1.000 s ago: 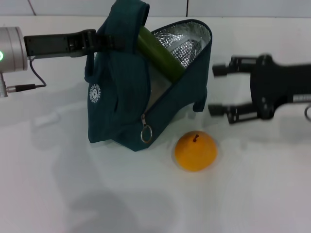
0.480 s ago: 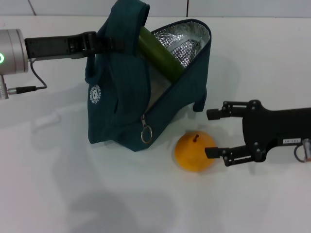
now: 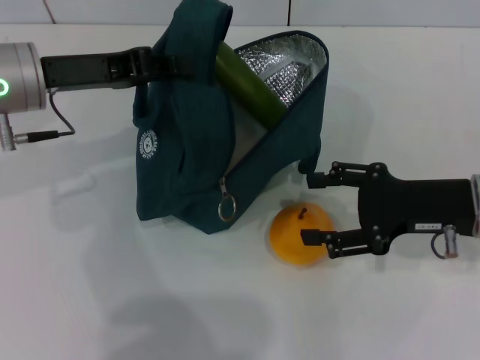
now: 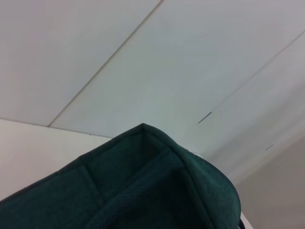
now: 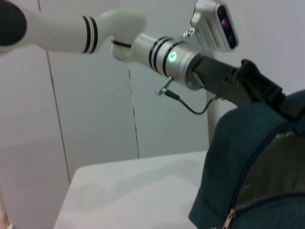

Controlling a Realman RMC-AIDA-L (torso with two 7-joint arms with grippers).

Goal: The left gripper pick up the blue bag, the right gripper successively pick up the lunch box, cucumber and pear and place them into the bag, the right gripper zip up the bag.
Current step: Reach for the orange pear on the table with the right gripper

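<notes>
The right gripper (image 3: 310, 208) is brought lower and nearer, its jaws spread close to the pear (image 3: 300, 233), while the bag (image 3: 191, 150) is pinched by the left gripper (image 3: 161, 63).

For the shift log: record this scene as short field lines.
left gripper: shut on the blue bag, holding it up by a handle
bag mouth: open, silver lining showing
cucumber: inside the bag, leaning, top end sticking out
pear: on the table beside the bag
right gripper: open, fingers close to the pear
lunch box: not visible
</notes>
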